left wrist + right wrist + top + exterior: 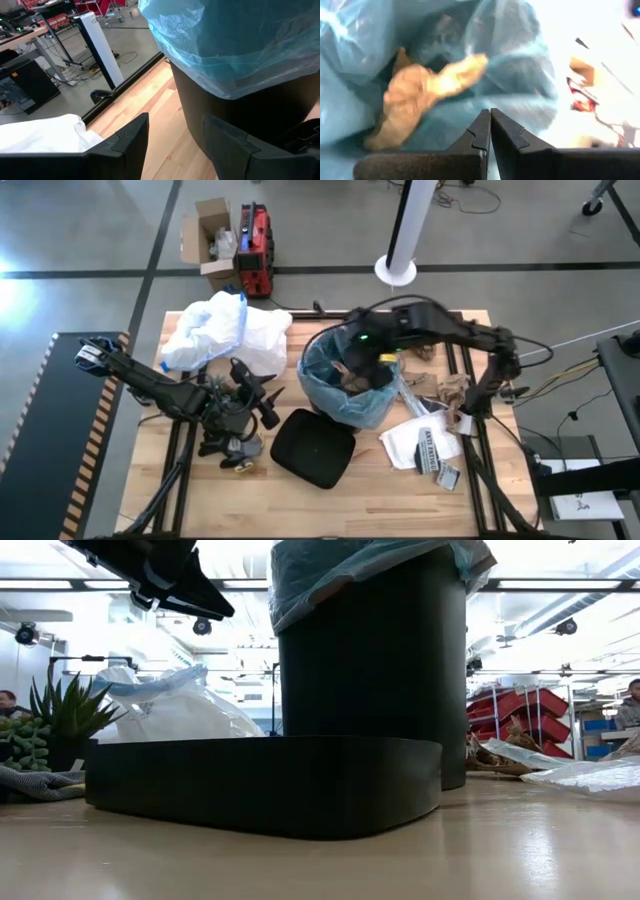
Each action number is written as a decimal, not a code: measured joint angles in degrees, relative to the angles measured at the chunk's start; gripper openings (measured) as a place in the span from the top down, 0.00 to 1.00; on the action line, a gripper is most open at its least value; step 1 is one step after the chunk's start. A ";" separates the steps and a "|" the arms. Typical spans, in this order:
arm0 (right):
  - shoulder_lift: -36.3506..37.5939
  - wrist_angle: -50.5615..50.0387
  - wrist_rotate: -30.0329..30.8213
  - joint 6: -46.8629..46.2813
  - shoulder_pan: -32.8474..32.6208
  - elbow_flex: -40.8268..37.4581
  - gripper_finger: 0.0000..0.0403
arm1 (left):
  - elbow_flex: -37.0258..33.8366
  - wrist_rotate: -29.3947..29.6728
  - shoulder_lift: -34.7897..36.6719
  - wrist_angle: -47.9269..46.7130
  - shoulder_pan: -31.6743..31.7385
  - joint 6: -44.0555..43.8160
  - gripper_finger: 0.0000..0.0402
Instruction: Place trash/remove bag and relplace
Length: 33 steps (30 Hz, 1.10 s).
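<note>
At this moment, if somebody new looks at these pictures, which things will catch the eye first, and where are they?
The black bin at the table's middle, lined with the light-blue bag, stands out first; the right gripper, shut, hangs over its mouth above crumpled brown paper. Behind the left gripper, open beside the bin, lies a white plastic bag. A black lid lies in front of the bin, with wrappers to its right.

The left arm reaches low across the table's left side, its left gripper [172, 145] parted and empty. The right arm arches over from the right, its right gripper [489, 131] closed tight, tips touching.
</note>
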<state>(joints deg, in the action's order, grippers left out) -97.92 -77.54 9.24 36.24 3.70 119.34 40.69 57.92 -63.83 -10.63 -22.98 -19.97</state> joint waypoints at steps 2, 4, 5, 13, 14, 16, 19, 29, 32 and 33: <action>3.07 -1.88 -0.17 -4.11 -1.46 0.05 1.00 | 0.00 -0.01 0.08 -0.07 -0.24 -0.01 0.58; 6.47 -3.68 -1.13 -8.44 -3.37 -0.14 1.00 | 0.00 -0.01 0.10 -0.03 -0.24 -0.03 0.57; 8.16 -4.55 -2.24 -10.66 -4.45 -0.57 1.00 | 0.00 -0.22 0.10 -0.06 -0.27 -0.22 0.56; 17.02 -5.78 -8.43 -27.19 -17.90 -10.01 1.00 | -0.02 -4.94 -1.21 1.23 -0.55 -1.52 0.52; 17.72 -5.58 -8.22 -28.78 -19.49 -12.16 1.00 | -0.02 -5.05 -1.48 1.71 -0.68 -1.54 0.51; 18.71 -3.05 -7.65 -30.89 -22.02 -17.16 1.00 | -0.02 -5.14 -1.94 2.32 -1.05 -1.54 0.50; 18.79 4.21 -7.12 -30.46 -23.46 -24.64 1.00 | -0.02 -5.20 -2.37 3.93 -1.75 -1.52 0.49; 17.19 17.15 8.22 -19.95 -17.59 -33.21 1.00 | -0.04 -6.51 -3.34 7.76 -5.76 -1.67 0.50; 17.17 16.95 10.95 -20.06 -15.73 -34.12 1.00 | -0.04 -6.32 -3.97 8.36 -6.60 -2.28 0.50; 17.24 16.17 11.28 -20.98 -15.32 -34.40 1.00 | -0.04 -6.10 -4.26 8.46 -6.82 -2.67 0.50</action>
<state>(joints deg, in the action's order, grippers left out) -80.68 -61.37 20.52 15.26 -11.62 84.94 40.64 51.82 -68.09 -2.17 -29.80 -22.65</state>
